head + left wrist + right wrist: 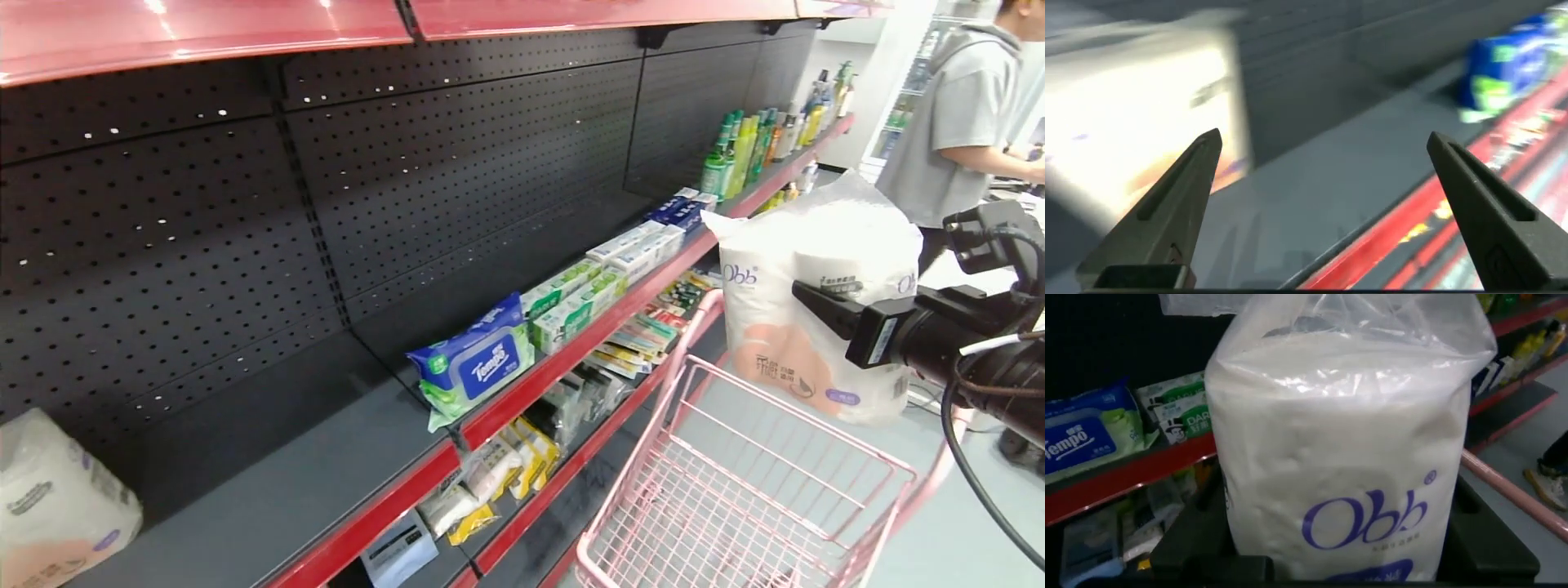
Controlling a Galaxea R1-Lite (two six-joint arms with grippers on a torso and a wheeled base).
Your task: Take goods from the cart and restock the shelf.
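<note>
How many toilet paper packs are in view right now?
2. One toilet paper pack is held by the right gripper above the pink cart; the other sits on the shelf far left. Others may be hidden.

From my seat I see a black pegboard back panel [457, 139] running the length of the aisle on the left, joined in upright sections. Above it, a glossy red overhead board [204, 33] catches bright spots of ceiling light. The floor [939, 555] is a plain pale grey, evenly lit, and far down the aisle I make out a white pillar [886, 82] with what looks like a glass-fronted cabinet [904, 110] just past it, too small for me to tell more.
</note>
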